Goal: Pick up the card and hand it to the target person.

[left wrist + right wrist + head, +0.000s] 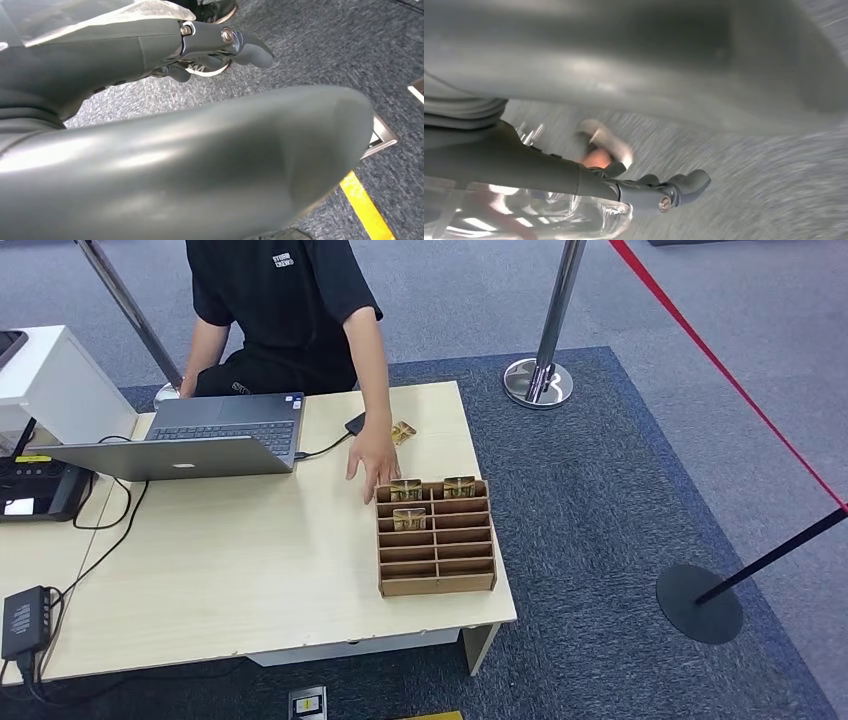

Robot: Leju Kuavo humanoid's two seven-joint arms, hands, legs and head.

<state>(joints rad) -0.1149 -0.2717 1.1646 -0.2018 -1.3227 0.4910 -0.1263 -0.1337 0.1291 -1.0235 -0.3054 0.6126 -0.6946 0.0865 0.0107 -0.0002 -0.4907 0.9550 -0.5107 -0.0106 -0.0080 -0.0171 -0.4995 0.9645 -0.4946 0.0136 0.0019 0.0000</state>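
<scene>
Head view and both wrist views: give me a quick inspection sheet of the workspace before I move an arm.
Surface: light wooden table, bare in the middle.
Job's things: wooden slotted card rack near the table's right edge; cards stand in its far slots; a person's hand rests at its far left corner.
Clutter: open laptop, white box, black device, loose gold items behind the rack.
Hands: left hand and right hand hang over the carpet, holding nothing, fingers apart.
Cables: black cables trail from the laptop to an adapter.
Surroundings: seated person, stanchion posts, red barrier tape, blue carpet.
</scene>
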